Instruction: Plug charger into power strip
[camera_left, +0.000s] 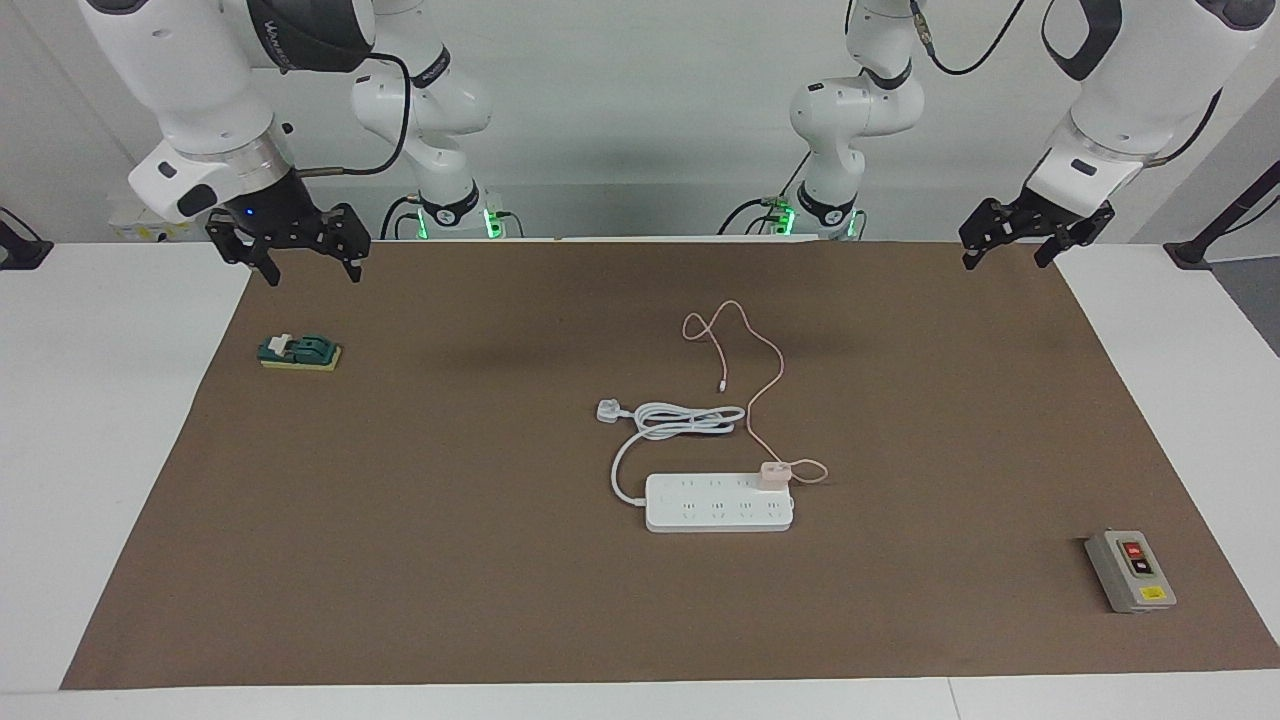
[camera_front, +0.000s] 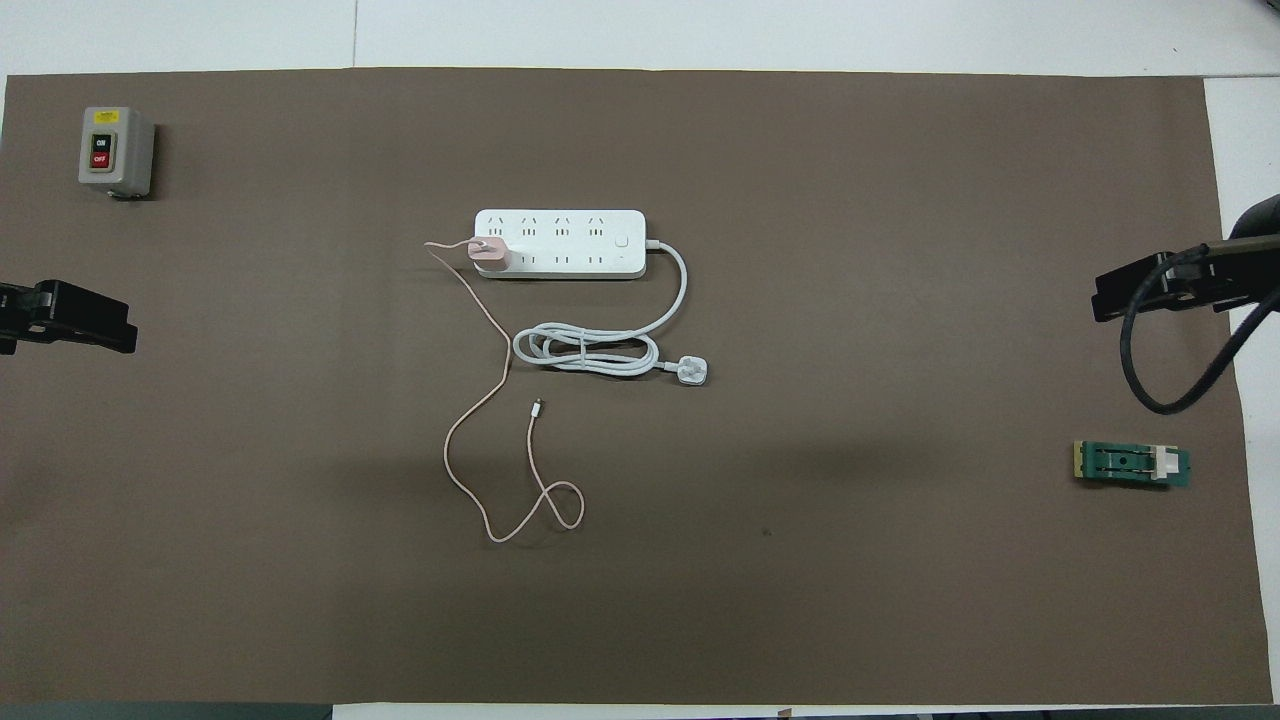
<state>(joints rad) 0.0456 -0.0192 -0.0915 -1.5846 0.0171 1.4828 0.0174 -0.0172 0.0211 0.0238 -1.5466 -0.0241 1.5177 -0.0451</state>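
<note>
The white power strip (camera_left: 715, 505) (camera_front: 570, 245) lies flat mid-table. The small pink charger (camera_left: 774, 473) (camera_front: 489, 253) stands on the strip's end socket, in the row nearer the robots, toward the left arm's end. Its thin pink cable (camera_left: 765, 385) (camera_front: 470, 420) loops off toward the robots. My left gripper (camera_left: 1005, 258) (camera_front: 100, 335) hangs open and empty over the middle of the mat's edge at its own end. Above the middle of the opposite edge my right gripper (camera_left: 310, 272) (camera_front: 1130, 295) is open and holds nothing. Both are far from the strip.
The strip's thick white cord is coiled with its white plug (camera_left: 609, 410) (camera_front: 691, 371) just nearer the robots. A grey button box (camera_left: 1130, 570) (camera_front: 115, 150) sits at the left arm's end, a green switch block (camera_left: 300, 352) (camera_front: 1132, 463) at the right arm's end.
</note>
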